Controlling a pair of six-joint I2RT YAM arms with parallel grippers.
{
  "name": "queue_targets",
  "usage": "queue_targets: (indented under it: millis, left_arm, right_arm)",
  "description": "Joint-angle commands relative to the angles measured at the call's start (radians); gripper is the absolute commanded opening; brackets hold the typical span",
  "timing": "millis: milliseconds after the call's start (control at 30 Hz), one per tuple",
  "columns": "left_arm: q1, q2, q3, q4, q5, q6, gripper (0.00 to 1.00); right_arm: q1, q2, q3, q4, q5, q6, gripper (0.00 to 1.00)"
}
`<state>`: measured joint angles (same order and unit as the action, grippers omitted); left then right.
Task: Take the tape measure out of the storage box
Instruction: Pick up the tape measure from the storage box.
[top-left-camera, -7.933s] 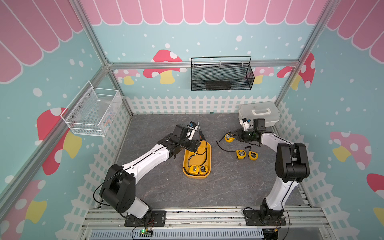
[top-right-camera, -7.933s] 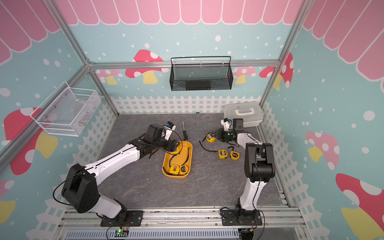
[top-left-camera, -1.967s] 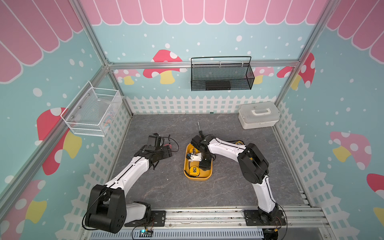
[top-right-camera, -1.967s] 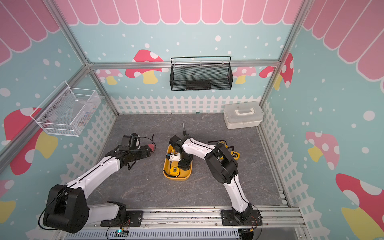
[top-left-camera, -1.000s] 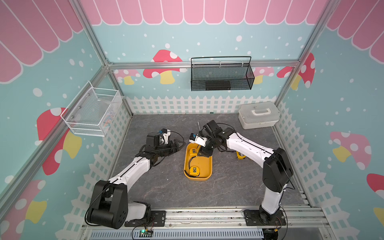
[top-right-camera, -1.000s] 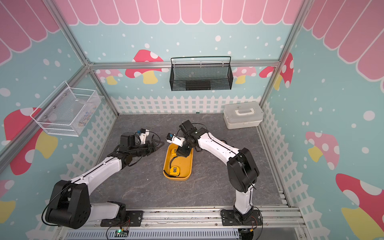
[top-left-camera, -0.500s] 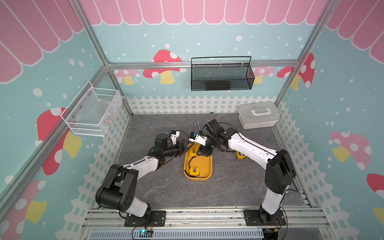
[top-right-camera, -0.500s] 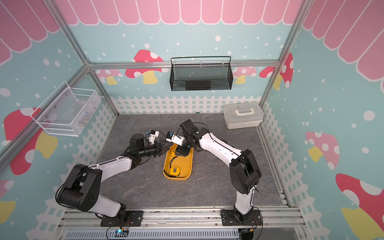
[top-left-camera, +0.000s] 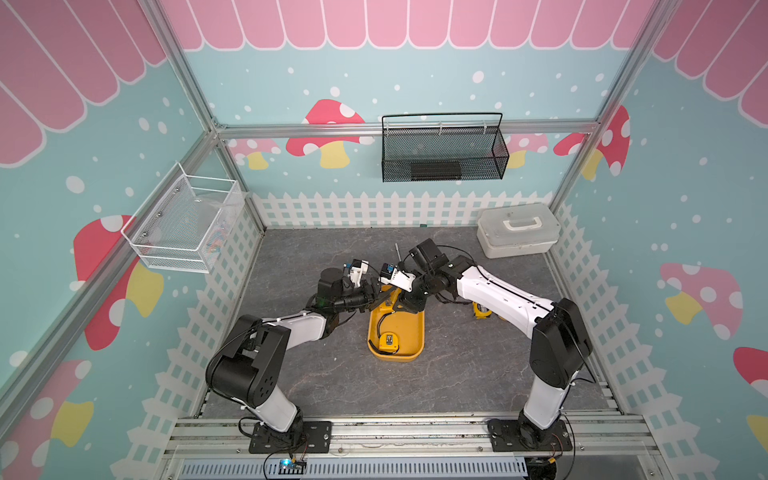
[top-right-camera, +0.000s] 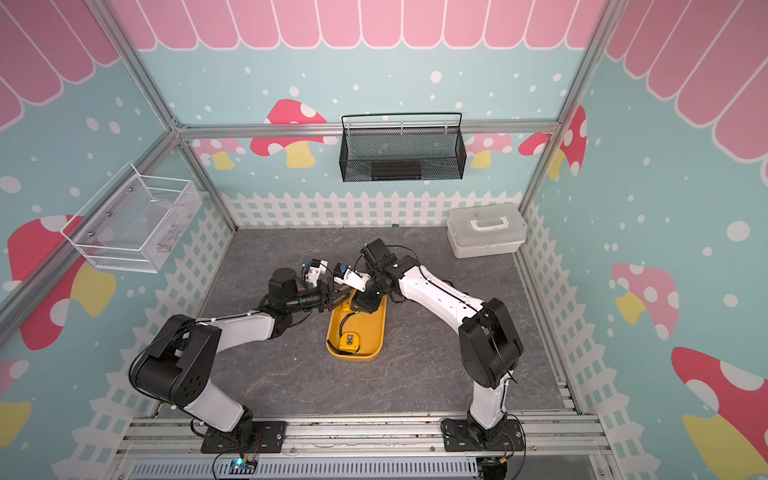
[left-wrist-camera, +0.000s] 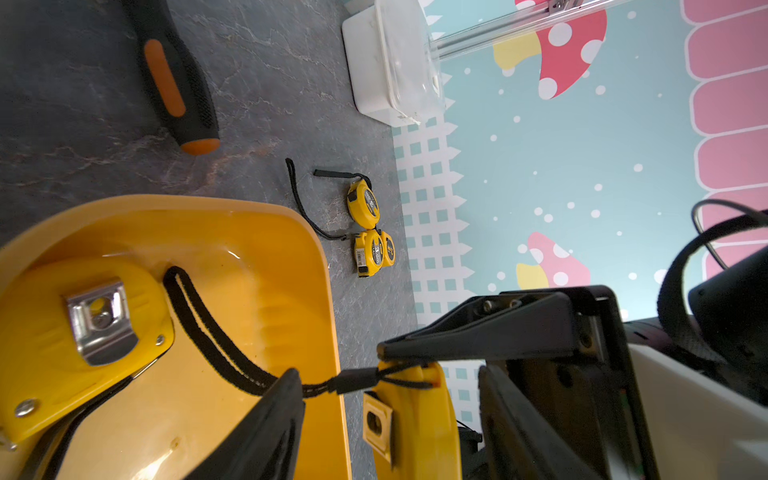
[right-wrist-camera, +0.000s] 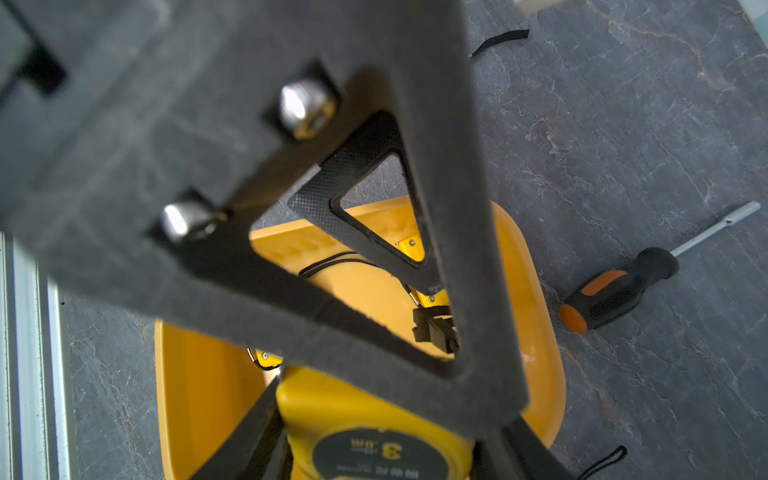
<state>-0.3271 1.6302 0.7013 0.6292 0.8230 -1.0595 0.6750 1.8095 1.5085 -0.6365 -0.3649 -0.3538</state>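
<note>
While the right gripper (top-left-camera: 409, 304) pinches a tape measure (right-wrist-camera: 374, 415) just above the far end of the yellow tray (top-left-camera: 417, 332), the left gripper (top-left-camera: 380, 292) stands spread beside it, at its strap (left-wrist-camera: 357, 379); another tape measure (top-left-camera: 388, 340) lies at the tray's near end.

Top views look down on the whole scene; wrist views share the storage box (left-wrist-camera: 266, 249) (right-wrist-camera: 536, 332), close.

The right gripper (top-left-camera: 409, 301) now holds a tape measure (right-wrist-camera: 374, 415) between its jaws above the storage box (top-left-camera: 406, 328), no longer down inside it. The left gripper (top-left-camera: 379, 291) has swung in, its jaws straddling the strap (left-wrist-camera: 357, 380).
</note>
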Motion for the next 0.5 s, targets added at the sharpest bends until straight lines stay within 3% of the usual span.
queue_targets:
  millis: [0, 467]
  left_arm:
    - [-0.012, 0.019, 0.024, 0.049, 0.028, -0.017, 0.64]
    - [-0.043, 0.038, 0.045, 0.004, 0.064, 0.016, 0.48]
  right_arm:
    - [-0.002, -0.026, -0.007, 0.009, -0.024, 0.011, 0.52]
    - [-0.011, -0.02, -0.013, 0.009, -0.037, 0.018, 0.52]
